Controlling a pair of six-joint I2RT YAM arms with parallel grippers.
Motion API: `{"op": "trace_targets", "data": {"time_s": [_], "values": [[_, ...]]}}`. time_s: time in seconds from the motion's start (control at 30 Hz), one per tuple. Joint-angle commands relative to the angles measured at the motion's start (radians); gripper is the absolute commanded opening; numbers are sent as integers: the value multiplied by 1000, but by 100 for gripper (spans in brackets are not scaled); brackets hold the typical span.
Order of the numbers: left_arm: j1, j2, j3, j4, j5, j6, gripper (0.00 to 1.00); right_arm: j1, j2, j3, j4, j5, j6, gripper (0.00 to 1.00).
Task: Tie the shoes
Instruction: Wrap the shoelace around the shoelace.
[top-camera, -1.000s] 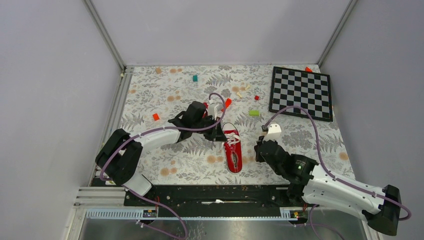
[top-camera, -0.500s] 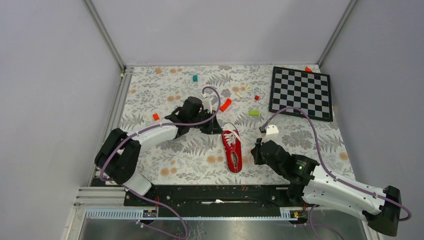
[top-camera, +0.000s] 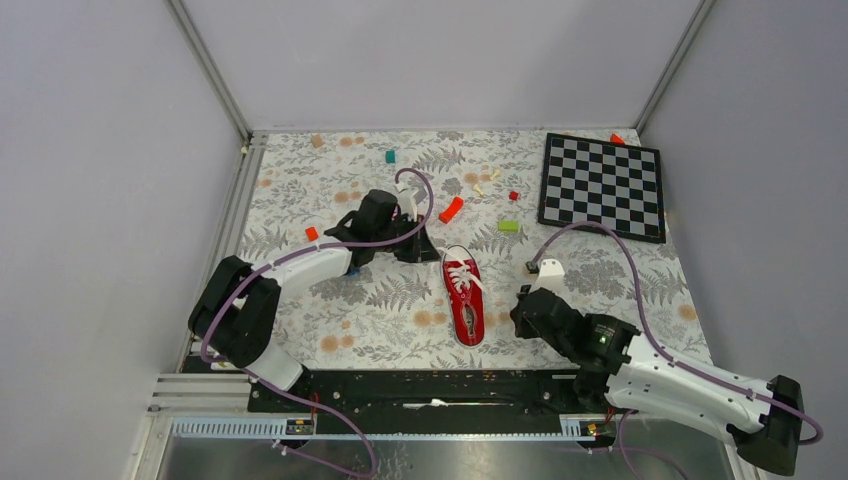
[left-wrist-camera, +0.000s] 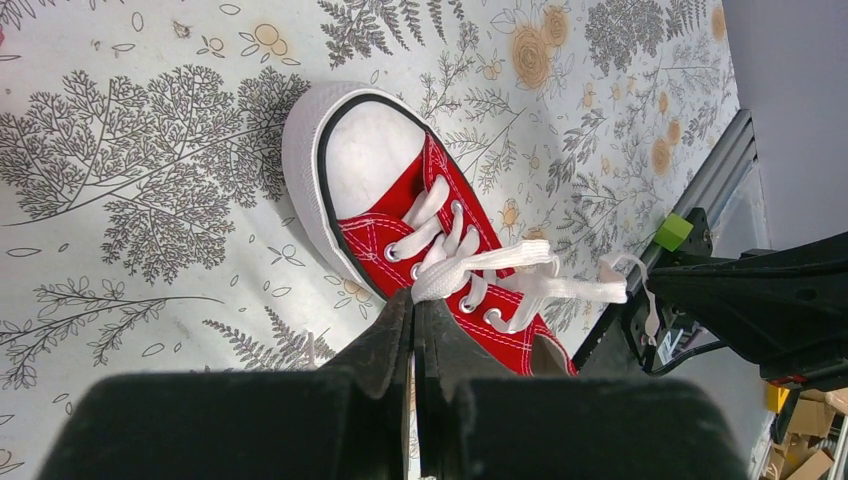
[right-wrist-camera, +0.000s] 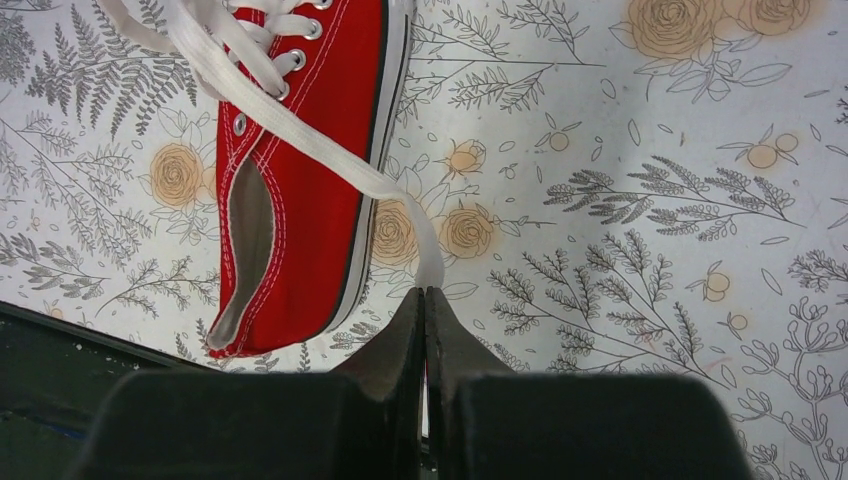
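- The right gripper (right-wrist-camera: 425, 295) sits nearest, low over the counter (top-camera: 380, 300) off the right side of the heel. Its jaws are pressed together on one strand of the laces (right-wrist-camera: 300, 130), which runs slack-to-straight from the eyelets to the tips.
- Over the last second this arm has backed toward the near edge, so its strand is now drawn out further from the shoe.
- The shoe (top-camera: 467, 297) lies flat mid-counter between the two arms, heel near and white toe cap far. It has hardly shifted while the arms moved.
- The left gripper (left-wrist-camera: 415, 305) is beside the toe, on its far-left. Its jaws are also pressed together, and a lace strand ends right at their tips, so it looks pinched there, though the fingers hide the contact itself.
- A second ago this gripper was close against the toe. It has since pulled away to the far left, opposite to the right arm's retreat.
- Judged from that, both ends are being drawn apart to tighten a crossing over the tongue. No finished bow shows yet, so the tying is at an early-to-middle stage.
- If either strand slips out, the tension will be lost.
- Farther back lie a curved red-orange piece (top-camera: 452, 209) and a green block (top-camera: 508, 226), with the chessboard (top-camera: 602, 185) at the far right, all apart from the shoe.
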Motion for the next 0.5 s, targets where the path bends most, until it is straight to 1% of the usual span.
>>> {"op": "trace_targets", "data": {"time_s": [0.0, 0.07, 0.13, 0.23, 0.4, 0.47], "values": [[14, -26, 20, 61, -24, 1, 0, -5, -56, 0, -67, 25, 54, 0], [20, -28, 25, 59, -19, 0, 0, -4, -83, 5, -108, 46, 61, 0], [21, -36, 27, 60, -8, -2, 0, -4, -112, 30, -183, 100, 84, 0], [21, -49, 20, 69, -8, -7, 0, -5, -153, 30, -190, 101, 100, 0], [21, -55, 20, 78, 5, -14, 0, -5, -114, 23, -201, 49, 117, 0], [20, -51, 16, 96, 23, -28, 0, -5, -87, 9, -159, -6, 105, 0]]}}
